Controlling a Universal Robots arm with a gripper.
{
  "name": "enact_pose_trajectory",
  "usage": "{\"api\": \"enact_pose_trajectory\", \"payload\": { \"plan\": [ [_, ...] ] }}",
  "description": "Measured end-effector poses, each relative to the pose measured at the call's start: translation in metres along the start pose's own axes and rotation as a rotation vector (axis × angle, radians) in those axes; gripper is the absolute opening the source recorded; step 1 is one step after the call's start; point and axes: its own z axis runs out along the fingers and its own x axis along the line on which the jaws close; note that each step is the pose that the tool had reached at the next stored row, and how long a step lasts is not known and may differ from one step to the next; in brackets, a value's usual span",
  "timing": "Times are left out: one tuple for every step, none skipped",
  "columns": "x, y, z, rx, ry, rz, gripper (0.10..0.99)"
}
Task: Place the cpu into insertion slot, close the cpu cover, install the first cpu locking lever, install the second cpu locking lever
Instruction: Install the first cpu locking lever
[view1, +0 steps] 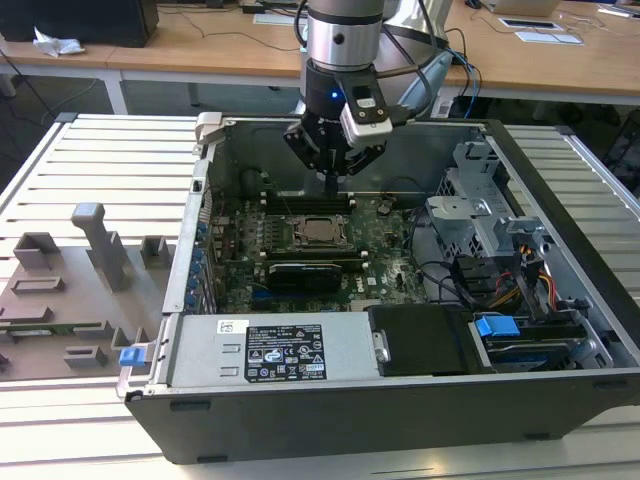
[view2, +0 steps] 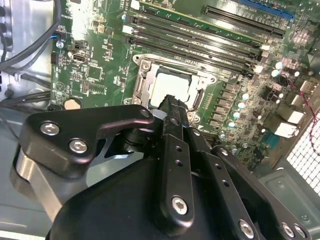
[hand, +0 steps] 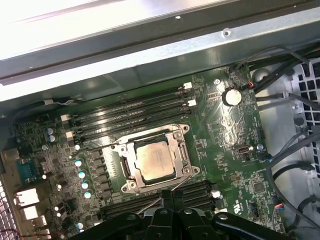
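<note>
I see the gripper (view1: 331, 183) with its fingers pressed together and nothing between them, poised over the green motherboard (view1: 390, 265) inside the open computer case (view1: 400, 400). In the first wrist view its tips (hand: 168, 196) sit just beside the insertion slot (hand: 125, 185). The cpu (hand: 155, 160) lies in that slot, with the cpu cover (hand: 181, 155) framing it. A thin locking lever (hand: 150, 201) angles out from the slot's corner. A black label (view1: 285, 352) with white print sits on the grey box at the front.
</note>
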Motion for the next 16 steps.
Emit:
{"api": "enact_pose_trajectory", "payload": {
  "plan": [
    [0.0000, 0.0000, 0.0000, 0.000, -0.0007, -0.013, 0.106],
    [0.0000, 0.0000, 0.0000, -0.001, -0.0013, -0.027, 0.106],
    [0.0000, 0.0000, 0.0000, -0.001, -0.0017, -0.033, 0.106],
    [0.0000, 0.0000, 0.0000, -0.001, -0.0020, -0.039, 0.106],
    [0.0000, 0.0000, 0.0000, -0.002, -0.0025, -0.050, 0.106],
    [0.0000, 0.0000, 0.0000, -0.002, -0.0031, -0.061, 0.106],
    [0.0000, 0.0000, 0.0000, -0.003, -0.0035, -0.068, 0.106],
    [0.0000, 0.0000, 0.0000, -0.003, -0.0039, -0.076, 0.106],
    [0.0000, 0.0000, 0.0000, -0.003, -0.0043, -0.083, 0.106],
    [0.0000, 0.0000, 0.0000, -0.003, -0.0046, -0.090, 0.106],
    [0.0000, 0.0000, 0.0000, -0.004, -0.0053, -0.105, 0.106],
    [0.0000, 0.0000, 0.0000, -0.004, -0.0058, -0.115, 0.106],
    [0.0000, 0.0000, 0.0000, -0.005, -0.0062, -0.122, 0.106],
    [0.0000, 0.0000, 0.0000, -0.005, -0.0068, -0.133, 0.106],
    [0.0000, 0.0000, 0.0000, -0.005, -0.0071, -0.139, 0.106],
    [0.0000, 0.0000, 0.0000, -0.006, -0.0079, -0.154, 0.106]
  ]
}}
